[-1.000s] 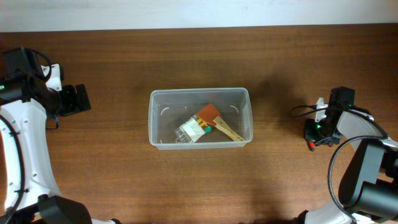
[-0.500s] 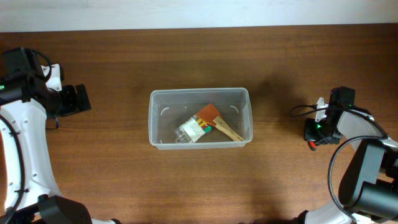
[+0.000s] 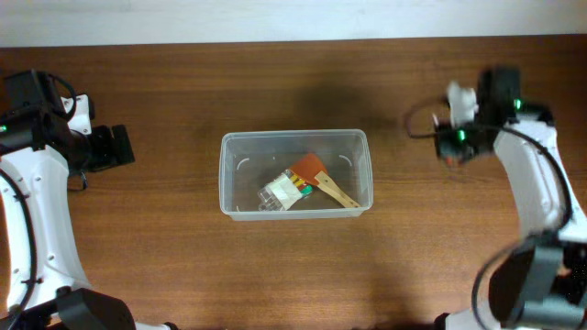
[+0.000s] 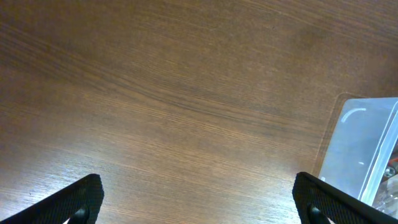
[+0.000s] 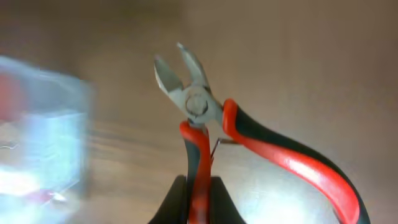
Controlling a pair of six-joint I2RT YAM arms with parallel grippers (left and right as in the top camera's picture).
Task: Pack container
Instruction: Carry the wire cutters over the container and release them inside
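I've got the right gripper [image 3: 456, 139] in the overhead's upper right with jaws clamped on one handle of the red-black cutters [image 5: 202, 109], presumably bound for the container [image 3: 293, 135] mid-frame on the table [image 3: 183, 275], left gripper [image 4: 198, 202] parked far left, jaws wide, empty.

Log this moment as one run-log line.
task: pack tub | left hand: open, over table | right hand: shut on pliers, right of tub | tub: holds brush, battery pack
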